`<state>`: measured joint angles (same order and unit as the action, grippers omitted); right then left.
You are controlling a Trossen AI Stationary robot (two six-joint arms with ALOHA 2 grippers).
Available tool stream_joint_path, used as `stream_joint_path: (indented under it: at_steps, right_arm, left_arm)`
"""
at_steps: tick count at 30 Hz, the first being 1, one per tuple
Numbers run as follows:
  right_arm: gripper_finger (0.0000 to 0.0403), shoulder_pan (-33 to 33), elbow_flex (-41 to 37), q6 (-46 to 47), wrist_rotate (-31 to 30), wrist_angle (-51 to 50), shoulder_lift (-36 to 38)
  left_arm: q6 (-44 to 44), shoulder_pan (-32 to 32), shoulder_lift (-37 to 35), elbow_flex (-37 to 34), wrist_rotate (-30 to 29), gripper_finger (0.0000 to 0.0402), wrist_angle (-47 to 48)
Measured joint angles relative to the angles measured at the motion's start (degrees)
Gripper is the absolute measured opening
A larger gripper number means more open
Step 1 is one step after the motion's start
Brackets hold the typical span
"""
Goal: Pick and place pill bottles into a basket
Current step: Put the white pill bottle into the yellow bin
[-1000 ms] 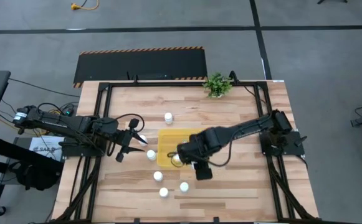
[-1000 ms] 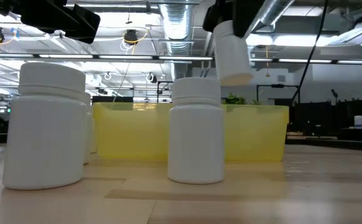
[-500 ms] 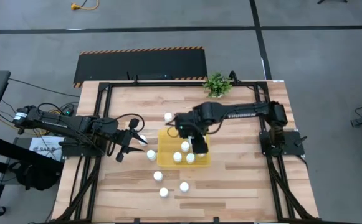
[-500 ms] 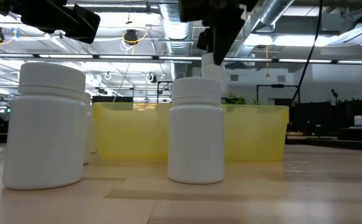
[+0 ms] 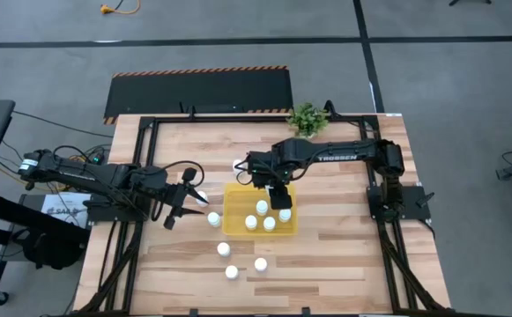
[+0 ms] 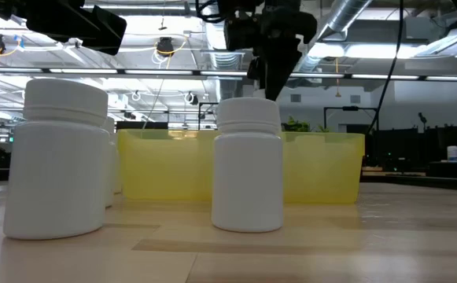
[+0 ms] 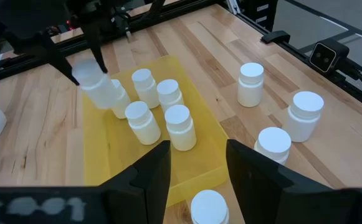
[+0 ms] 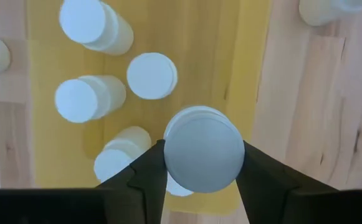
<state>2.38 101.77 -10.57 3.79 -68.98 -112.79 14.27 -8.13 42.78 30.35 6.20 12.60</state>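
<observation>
The yellow basket [image 5: 234, 199] lies mid-table and holds several white pill bottles [image 7: 177, 126], all standing on their bases. My right gripper [image 5: 276, 185] hangs over the basket's far part, pointing down, shut on one more pill bottle [image 8: 204, 149]; this bottle looks blurred in the left wrist view [image 7: 97, 85]. More bottles stand on the wood near the basket [image 5: 223, 250]. My left gripper [image 7: 197, 146] waits at the table's left, its fingers apart with nothing between them. My right gripper pinches the bottle's two opposite sides [image 8: 168, 155] between its two fingers, coming from above and pointing down. The bottle's cap faces up between the fingers. It hangs clear above the basket floor [image 8: 230, 68]. How far down the fingers reach is hidden by the cap.
A small green plant [image 5: 307, 120] stands at the table's far edge. One bottle [image 5: 238, 165] stands just beyond the basket's far side. Two big bottles [image 6: 248, 165] stand close in front of the low camera. Black frame rails [image 5: 374, 158] run along the table's sides.
My right gripper has carried the bottle from over the basket's near edge toward the table's far edge. It now hangs over the basket's far part. The bottles in the basket that the arm had covered now show.
</observation>
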Motion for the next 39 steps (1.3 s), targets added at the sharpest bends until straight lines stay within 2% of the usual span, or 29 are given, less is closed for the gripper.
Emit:
stream_joint_path:
  at_steps: [39]
  right_arm:
    - [0.0157,-0.4,-15.7,4.6,-1.1,17.2,0.0]
  left_arm:
    - [0.5,0.0,0.0,0.0,0.0,0.0144,0.0]
